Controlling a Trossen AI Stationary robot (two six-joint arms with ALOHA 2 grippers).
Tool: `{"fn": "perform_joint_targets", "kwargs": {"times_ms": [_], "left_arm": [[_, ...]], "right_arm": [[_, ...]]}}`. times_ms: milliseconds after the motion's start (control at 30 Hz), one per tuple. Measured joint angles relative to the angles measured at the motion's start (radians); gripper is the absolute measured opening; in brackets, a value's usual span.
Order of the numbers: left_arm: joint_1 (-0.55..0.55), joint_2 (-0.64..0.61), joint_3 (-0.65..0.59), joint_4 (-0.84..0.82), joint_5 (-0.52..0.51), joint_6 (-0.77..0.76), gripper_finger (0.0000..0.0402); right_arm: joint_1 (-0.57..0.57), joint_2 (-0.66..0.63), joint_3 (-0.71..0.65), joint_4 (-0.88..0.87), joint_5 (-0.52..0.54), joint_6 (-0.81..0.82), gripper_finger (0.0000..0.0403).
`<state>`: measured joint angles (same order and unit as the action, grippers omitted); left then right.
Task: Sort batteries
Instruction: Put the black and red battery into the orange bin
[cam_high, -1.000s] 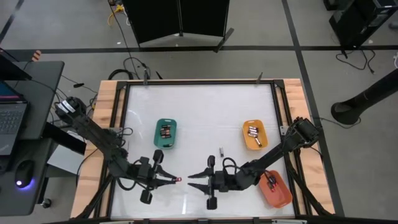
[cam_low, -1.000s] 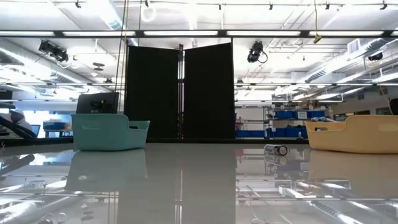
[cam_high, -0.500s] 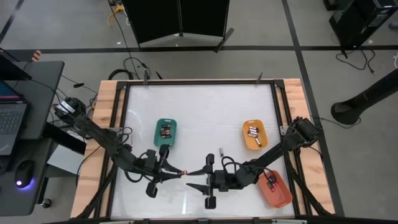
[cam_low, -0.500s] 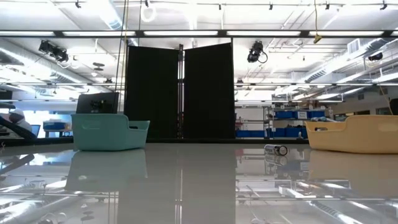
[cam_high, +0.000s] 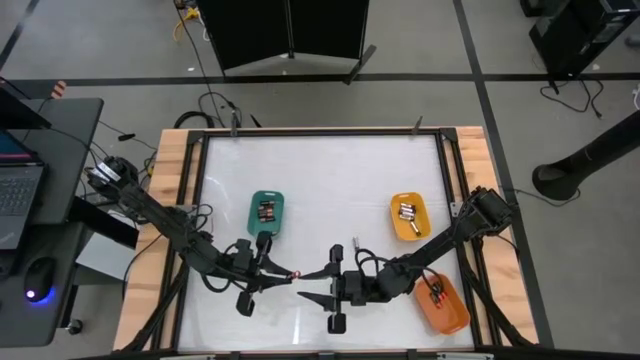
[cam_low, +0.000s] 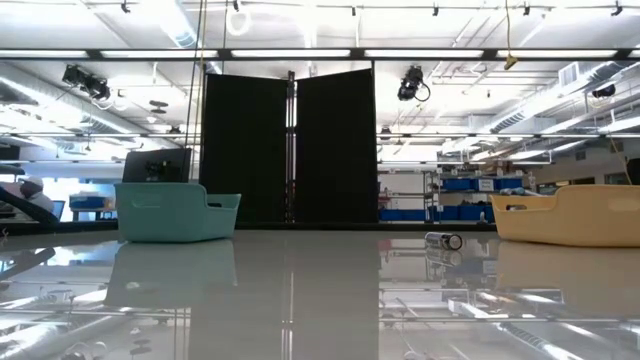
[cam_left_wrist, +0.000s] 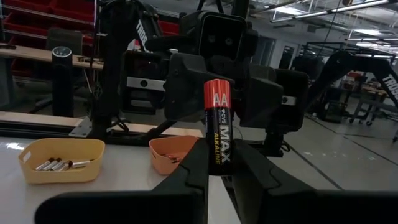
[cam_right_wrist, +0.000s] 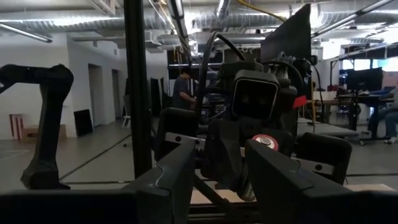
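Observation:
My left gripper (cam_high: 289, 277) (cam_left_wrist: 214, 171) is near the table's near edge, shut on a red-and-black AA battery (cam_left_wrist: 216, 127) whose red top shows from above (cam_high: 294, 277). My right gripper (cam_high: 306, 285) (cam_right_wrist: 221, 171) faces it from the right, open. Its fingers stand close around the battery's place, and I cannot tell whether they touch it. One loose battery (cam_high: 354, 243) (cam_low: 443, 240) lies on its side on the table. More batteries lie in the green tray (cam_high: 266, 213), the yellow-orange tray (cam_high: 409, 216) and the red-orange tray (cam_high: 443, 303). My left gripper pinches the AA battery by its black lower half (cam_left_wrist: 215, 160) between the two fingers. The fingers come level from the table's left side. The battery stands upright, its red upper half (cam_left_wrist: 217, 99) above the fingers, lifted clear of the table.
The white table has wooden side rails (cam_high: 168, 200). The green tray (cam_low: 178, 212) and the yellow-orange tray (cam_low: 570, 215) stand toward the table's middle. Bare tabletop (cam_high: 330, 170) stretches toward the far edge. People show far off in the room beyond.
My left gripper has moved toward the table's right and a little toward its far edge, carrying the battery up to the tips of my right gripper. The loose battery and the trays have stayed put.

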<state>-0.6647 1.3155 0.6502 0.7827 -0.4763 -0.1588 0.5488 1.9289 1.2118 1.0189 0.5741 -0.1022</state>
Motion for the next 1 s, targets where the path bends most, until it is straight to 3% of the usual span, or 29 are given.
{"fn": "perform_joint_targets", "kwargs": {"times_ms": [233, 400, 467, 733, 1000], "left_arm": [[0.000, 0.000, 0.000, -0.004, 0.006, 0.000, 0.0049], [-0.002, 0.000, 0.000, -0.004, 0.020, 0.001, 0.0049], [-0.001, 0.000, 0.000, -0.004, 0.018, 0.001, 0.0049], [0.004, 0.000, 0.000, 0.000, 0.013, 0.003, 0.0049], [0.004, 0.000, 0.000, 0.000, 0.010, 0.017, 0.0049]], "right_arm": [[0.025, 0.000, 0.000, 0.006, 0.054, -0.026, 0.0161], [0.059, 0.000, 0.000, 0.059, 0.236, -0.119, 0.0173], [0.061, 0.000, 0.000, 0.065, 0.256, -0.130, 0.0179], [0.005, 0.000, 0.000, 0.015, 0.070, 0.047, 0.0192], [-0.032, 0.000, 0.000, -0.004, -0.018, 0.103, 0.0188]]}}
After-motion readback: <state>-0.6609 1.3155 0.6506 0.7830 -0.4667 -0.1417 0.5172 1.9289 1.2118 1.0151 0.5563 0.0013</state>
